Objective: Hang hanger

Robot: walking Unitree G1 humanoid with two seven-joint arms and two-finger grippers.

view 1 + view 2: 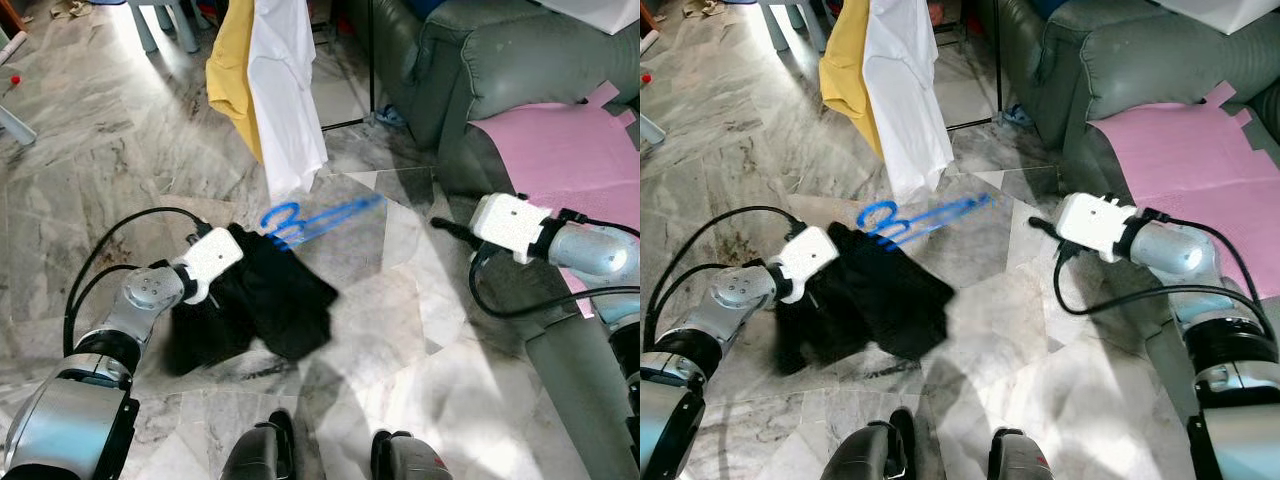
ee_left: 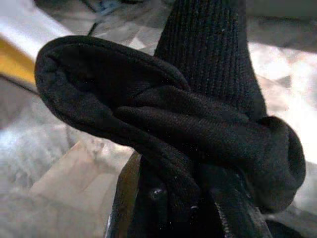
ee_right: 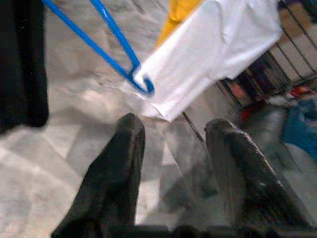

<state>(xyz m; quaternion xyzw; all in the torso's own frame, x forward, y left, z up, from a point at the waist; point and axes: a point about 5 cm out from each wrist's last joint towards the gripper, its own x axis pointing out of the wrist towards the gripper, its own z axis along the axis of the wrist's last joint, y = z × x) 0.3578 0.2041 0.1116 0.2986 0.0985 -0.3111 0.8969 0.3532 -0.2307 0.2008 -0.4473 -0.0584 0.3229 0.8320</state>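
A blue hanger [image 1: 312,220] carrying a black garment [image 1: 275,300] hangs low over the marble floor, blurred by motion. My left gripper [image 1: 238,248] is shut on the black garment [image 2: 163,124] at the hanger's hook end, its fingers buried in the cloth. My right gripper [image 1: 442,226] is held out to the right of the hanger's far end, apart from it. In the right wrist view this gripper [image 3: 173,130] is open, with the blue hanger [image 3: 115,45] ahead of its fingers.
A yellow shirt [image 1: 232,70] and a white shirt [image 1: 285,95] hang just beyond the hanger. A grey sofa [image 1: 480,60] with a pink sheet [image 1: 570,150] stands at the right. Grey stool legs [image 1: 165,25] stand at the far left. My feet [image 1: 330,455] are at the bottom.
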